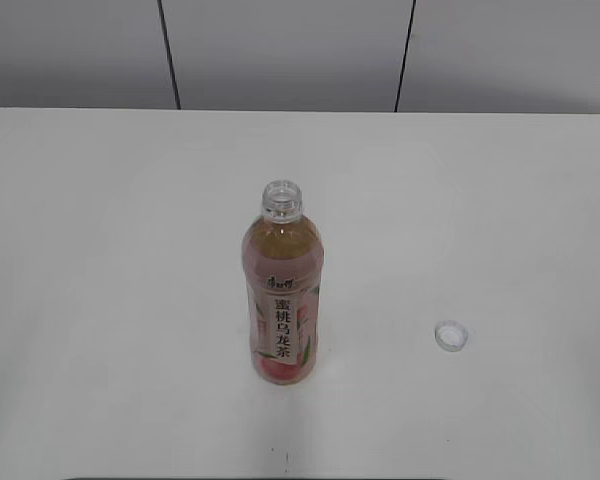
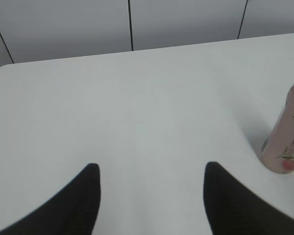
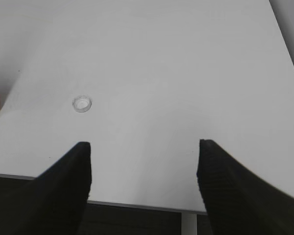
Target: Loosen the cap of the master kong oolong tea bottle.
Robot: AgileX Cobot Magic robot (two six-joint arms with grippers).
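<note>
The master kong oolong tea bottle point(image 1: 283, 290) stands upright in the middle of the white table, its neck open with no cap on it. It also shows at the right edge of the left wrist view point(image 2: 286, 134). The white cap point(image 1: 451, 336) lies on the table to the bottle's right, open side up; it also shows in the right wrist view point(image 3: 82, 104). My left gripper point(image 2: 149, 169) is open and empty, well left of the bottle. My right gripper point(image 3: 143, 147) is open and empty over the table's front edge, apart from the cap. Neither gripper shows in the exterior view.
The white table point(image 1: 100, 250) runs back to a grey panelled wall point(image 1: 280, 50). Its front edge point(image 3: 137, 204) shows under the right gripper, with a dark gap below.
</note>
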